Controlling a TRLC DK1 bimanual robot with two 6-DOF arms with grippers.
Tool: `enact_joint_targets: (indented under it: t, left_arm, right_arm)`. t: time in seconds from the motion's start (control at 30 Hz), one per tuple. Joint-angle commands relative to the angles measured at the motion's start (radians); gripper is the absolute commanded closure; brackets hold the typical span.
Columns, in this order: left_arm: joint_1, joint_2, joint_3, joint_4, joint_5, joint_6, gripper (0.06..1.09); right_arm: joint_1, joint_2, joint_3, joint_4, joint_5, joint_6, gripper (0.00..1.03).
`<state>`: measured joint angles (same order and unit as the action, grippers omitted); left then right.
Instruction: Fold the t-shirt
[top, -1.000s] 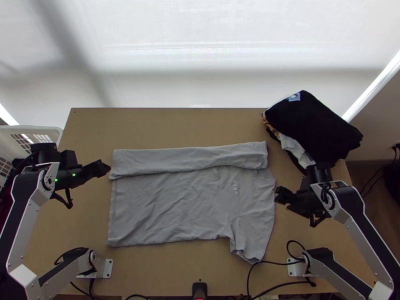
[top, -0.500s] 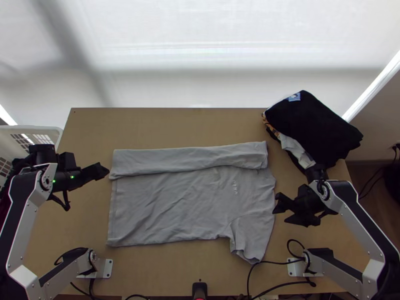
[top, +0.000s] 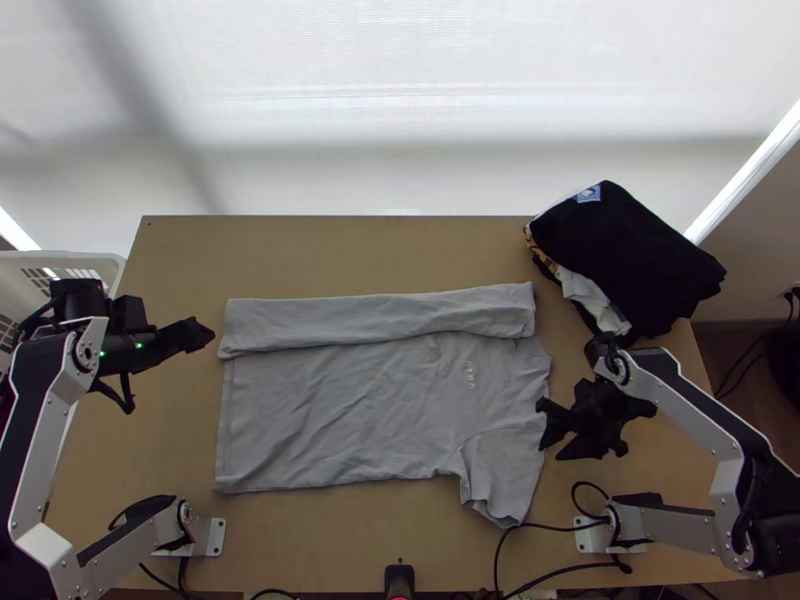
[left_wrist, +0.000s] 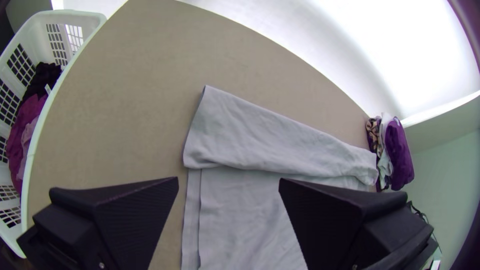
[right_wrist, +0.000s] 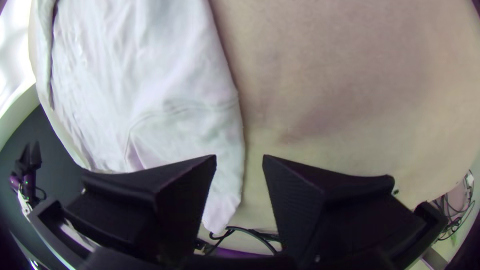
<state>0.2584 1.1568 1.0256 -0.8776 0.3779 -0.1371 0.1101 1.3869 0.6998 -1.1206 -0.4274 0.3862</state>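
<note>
- The light wooden table (top: 330, 250) stood before a pale backdrop (top: 400, 100).
- On it the t-shirt (top: 340, 410) lay spread, far side folded inward; near side and final folds remained.
- Left gripper (left_wrist: 228, 180) and right gripper (right_wrist: 240, 156) had fingers parted widely, empty.

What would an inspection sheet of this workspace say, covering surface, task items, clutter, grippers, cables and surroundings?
Surface: light wooden table.
Task items: grey t-shirt, far side folded over lengthwise, near sleeve spread out.
Clutter: stack of clothes at the far right corner, black one on top.
Grippers: left gripper open near the shirt's hem; right gripper open by its collar end. Neither holds cloth.
Cables: black cables at the near edge, close to the sleeve.
Surroundings: white basket with clothes, left of the table; pale screen behind.
</note>
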Motion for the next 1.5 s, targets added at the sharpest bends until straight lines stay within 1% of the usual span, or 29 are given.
enact_joint_targets:
  t: [0.0,0.17,0.23,0.33,0.4,0.5,0.73,0.77,0.83,0.87,0.97,1.13,1.2,1.23,1.3,1.37,1.47]
  left_arm:
    - [0.005,0.018,0.041,-0.02,0.001,0.019,0.11]
    - [0.005,0.034,0.057,-0.027,-0.002,0.03,0.11]
    - [0.005,0.038,0.056,-0.035,-0.014,0.067,0.11]
    - [0.007,0.061,0.056,-0.044,-0.063,0.125,0.11]
    - [0.008,0.072,0.056,-0.057,-0.073,0.154,0.11]
    - [0.015,0.08,0.056,-0.063,-0.082,0.186,0.11]
    - [0.015,0.08,0.057,-0.064,-0.085,0.192,0.11]
    - [0.013,0.078,0.057,-0.07,-0.085,0.195,0.11]
    - [0.015,0.078,0.057,-0.08,-0.085,0.206,0.11]
    - [0.015,0.076,0.057,-0.087,-0.085,0.215,0.11]
    - [0.015,0.072,0.057,-0.146,-0.083,0.286,0.11]
    - [0.018,0.084,0.045,-0.356,-0.088,0.527,0.11]
    - [0.008,0.089,0.044,-0.419,-0.108,0.593,0.11]
    - [-0.001,0.109,0.048,-0.474,-0.14,0.622,0.11]
    - [-0.033,0.179,0.068,-0.586,-0.211,0.605,0.11]
    - [-0.068,0.201,0.053,-0.612,-0.292,0.587,0.11]
    - [-0.094,0.222,0.041,-0.652,-0.347,0.585,0.11]
  right_arm:
    - [0.04,0.018,-0.013,-0.024,-0.01,-0.017,0.69]
    - [0.048,0.037,-0.014,-0.024,-0.01,-0.018,0.68]
    - [0.048,0.041,-0.016,-0.022,-0.01,-0.02,0.68]
    - [0.051,0.05,-0.017,-0.018,-0.01,-0.02,0.68]
    - [0.057,0.055,-0.02,-0.008,-0.01,-0.02,0.62]
    - [0.072,0.063,-0.025,0.005,-0.01,-0.021,0.62]
    - [0.092,0.093,-0.036,0.041,-0.008,-0.035,0.63]
    - [0.097,0.092,-0.036,0.041,-0.008,-0.036,0.69]
    - [0.097,0.092,-0.036,0.051,-0.008,-0.036,0.93]
    - [0.097,0.087,-0.037,0.058,-0.008,-0.036,1.0]
    - [0.103,0.081,-0.039,0.058,-0.008,-0.036,1.0]
    - [0.105,0.077,-0.037,0.058,-0.008,-0.036,1.0]
    - [0.105,0.078,-0.039,0.058,-0.008,-0.036,1.0]
    - [0.105,0.078,-0.039,0.058,-0.008,-0.036,1.0]
    - [0.106,0.08,-0.039,0.058,-0.008,-0.036,1.0]
    - [0.108,0.08,-0.036,0.058,-0.008,-0.036,1.0]
    - [0.108,0.08,-0.037,0.058,-0.008,-0.035,1.0]
